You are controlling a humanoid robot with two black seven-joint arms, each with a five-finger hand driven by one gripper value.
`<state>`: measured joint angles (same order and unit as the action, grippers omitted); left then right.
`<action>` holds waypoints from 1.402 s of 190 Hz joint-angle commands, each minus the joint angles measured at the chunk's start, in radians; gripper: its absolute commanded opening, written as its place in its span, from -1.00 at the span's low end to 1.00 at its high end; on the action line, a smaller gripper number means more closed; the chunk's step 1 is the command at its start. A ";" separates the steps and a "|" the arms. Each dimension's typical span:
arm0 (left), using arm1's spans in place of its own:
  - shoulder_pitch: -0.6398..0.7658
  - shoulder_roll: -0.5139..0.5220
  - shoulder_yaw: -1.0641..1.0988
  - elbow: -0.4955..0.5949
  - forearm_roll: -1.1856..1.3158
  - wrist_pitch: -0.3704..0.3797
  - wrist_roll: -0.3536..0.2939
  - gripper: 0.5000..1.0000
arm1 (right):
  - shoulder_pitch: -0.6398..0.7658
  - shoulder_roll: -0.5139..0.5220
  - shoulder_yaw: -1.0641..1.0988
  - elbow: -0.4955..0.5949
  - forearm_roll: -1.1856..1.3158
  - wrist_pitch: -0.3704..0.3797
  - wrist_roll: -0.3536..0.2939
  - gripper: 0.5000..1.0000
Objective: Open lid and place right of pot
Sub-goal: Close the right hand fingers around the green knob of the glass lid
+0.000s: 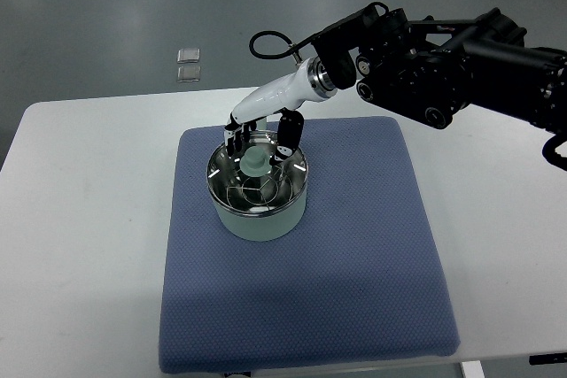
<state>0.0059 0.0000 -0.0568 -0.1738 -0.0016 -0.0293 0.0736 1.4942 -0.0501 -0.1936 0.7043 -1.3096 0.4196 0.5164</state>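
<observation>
A pale green pot stands on the left half of a blue mat. A glass lid with a metal rim and a pale green knob sits on top of it. My right hand comes in from the upper right on a black arm and hangs over the pot's far rim. Its dark fingers reach down on either side of the knob without closing on it. The left arm does not show.
The mat lies on a white table. Two small clear packets lie on the grey floor beyond the table's far edge. Bare mat stretches right of the pot.
</observation>
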 commanded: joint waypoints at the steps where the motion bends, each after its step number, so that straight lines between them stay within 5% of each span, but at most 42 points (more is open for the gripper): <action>1: 0.000 0.000 0.000 0.000 0.000 0.000 0.000 1.00 | 0.000 -0.001 0.000 0.001 0.000 -0.004 0.001 -0.16; 41: 0.000 0.000 0.000 0.000 0.000 0.000 0.000 1.00 | -0.008 -0.001 -0.001 0.001 0.000 -0.015 0.001 -0.37; 104: 0.000 0.000 0.000 0.000 0.000 0.000 0.000 1.00 | -0.026 -0.001 -0.001 0.001 0.000 -0.022 0.001 -0.39; 157: -0.001 0.000 0.000 0.000 0.000 0.000 0.000 1.00 | -0.031 -0.002 -0.001 0.001 0.000 -0.041 0.001 -0.93; 267: 0.000 0.000 0.000 -0.001 0.000 0.000 0.000 1.00 | -0.038 -0.028 0.013 0.001 0.018 -0.042 0.001 -0.90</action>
<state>0.0061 0.0000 -0.0568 -0.1749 -0.0015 -0.0289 0.0736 1.4570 -0.0775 -0.1818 0.7058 -1.2950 0.3807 0.5156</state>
